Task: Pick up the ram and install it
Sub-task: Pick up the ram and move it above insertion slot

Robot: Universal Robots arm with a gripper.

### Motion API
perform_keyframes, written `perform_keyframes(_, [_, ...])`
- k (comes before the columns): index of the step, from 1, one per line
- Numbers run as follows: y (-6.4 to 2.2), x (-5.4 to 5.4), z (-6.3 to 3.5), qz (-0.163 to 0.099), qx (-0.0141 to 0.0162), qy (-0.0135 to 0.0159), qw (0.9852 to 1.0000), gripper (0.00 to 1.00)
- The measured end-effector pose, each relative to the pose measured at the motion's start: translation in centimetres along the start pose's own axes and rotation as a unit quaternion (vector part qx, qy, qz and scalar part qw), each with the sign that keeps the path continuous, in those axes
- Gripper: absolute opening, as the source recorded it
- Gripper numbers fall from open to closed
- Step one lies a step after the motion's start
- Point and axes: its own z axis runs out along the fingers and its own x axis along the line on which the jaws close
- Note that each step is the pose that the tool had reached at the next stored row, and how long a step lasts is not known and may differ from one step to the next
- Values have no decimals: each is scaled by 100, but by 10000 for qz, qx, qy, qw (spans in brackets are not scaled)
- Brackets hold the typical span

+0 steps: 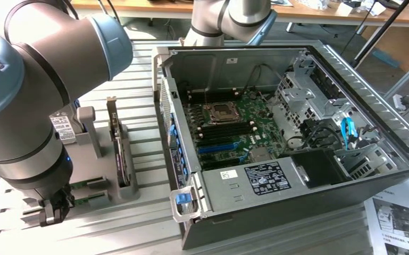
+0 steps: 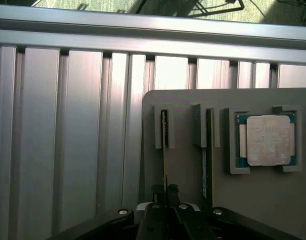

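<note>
Two thin green ram sticks stand on edge in slots of a grey holder [image 2: 183,165]. My gripper [image 2: 165,192] is lowered over one ram stick [image 2: 164,150], and its dark fingers [image 2: 157,191] press against the stick's sides near the middle. The second ram stick [image 2: 208,150] stands parallel beside it, free. In the exterior view the gripper [image 1: 53,211] hangs low at the near left corner of the holder, with green ram edges [image 1: 91,184] showing beside it. The arm hides the grip there.
A square silver processor [image 2: 266,140] lies in its own pocket of the holder. A dark expansion card [image 1: 119,151] and a hard drive [image 1: 63,129] stand upright in the holder. The open computer case [image 1: 332,69] lies on the exterior view's right, motherboard [image 1: 236,127] exposed. Everything rests on a ribbed aluminium table [image 2: 68,130].
</note>
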Motion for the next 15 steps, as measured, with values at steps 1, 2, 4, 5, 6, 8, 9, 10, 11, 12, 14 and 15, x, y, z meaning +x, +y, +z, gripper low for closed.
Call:
perform_keyframes(1, [0, 0, -1, 0, 0, 4, 10000, 13])
perform_keyframes(2, [0, 0, -7, 0, -1, 6, 10000, 13])
perform_keyframes(4, [1, -1, -25, 0, 0, 7, 10000, 13])
perform_keyframes(5, [1, -1, -31, 0, 0, 9, 10000, 13])
perform_keyframes(6, [1, -2, -42, 0, 0, 12, 10000, 13])
perform_keyframes(8, [2, -3, -73, 0, -1, 16, 10000, 13])
perform_keyframes(9, [3, -3, -91, 0, -1, 17, 10000, 13])
perform_keyframes(10, [3, -4, -109, 0, -1, 18, 10000, 13])
perform_keyframes(11, [4, -4, -128, 0, -1, 20, 10000, 13])
perform_keyframes(12, [5, -5, -149, 1, -1, 21, 10000, 13])
perform_keyframes(14, [7, -7, -206, 1, -1, 25, 10000, 13])
perform_keyframes(15, [8, -8, -232, 1, -1, 28, 10000, 13])
